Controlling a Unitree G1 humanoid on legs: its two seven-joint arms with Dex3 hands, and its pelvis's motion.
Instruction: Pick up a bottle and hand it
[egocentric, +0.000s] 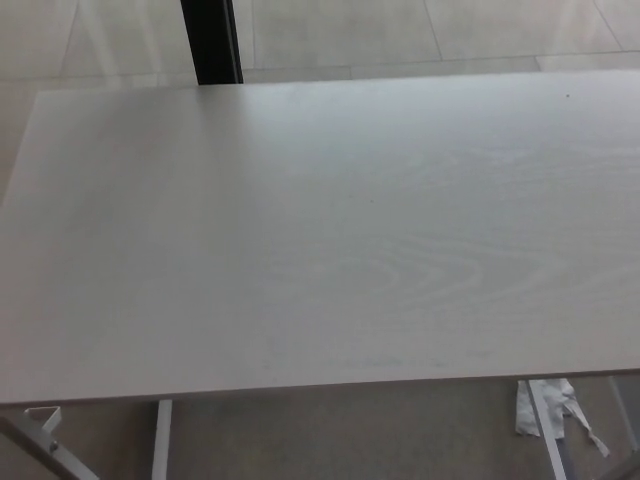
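Note:
A pale wood-grain table (330, 230) fills the head view. No bottle shows anywhere on it or around it. Neither of my hands nor any part of my arms is in the picture.
A black post (211, 40) stands beyond the table's far edge on a tiled floor. White table legs (160, 440) show under the near edge at left. A crumpled white scrap (545, 405) lies on the floor at lower right.

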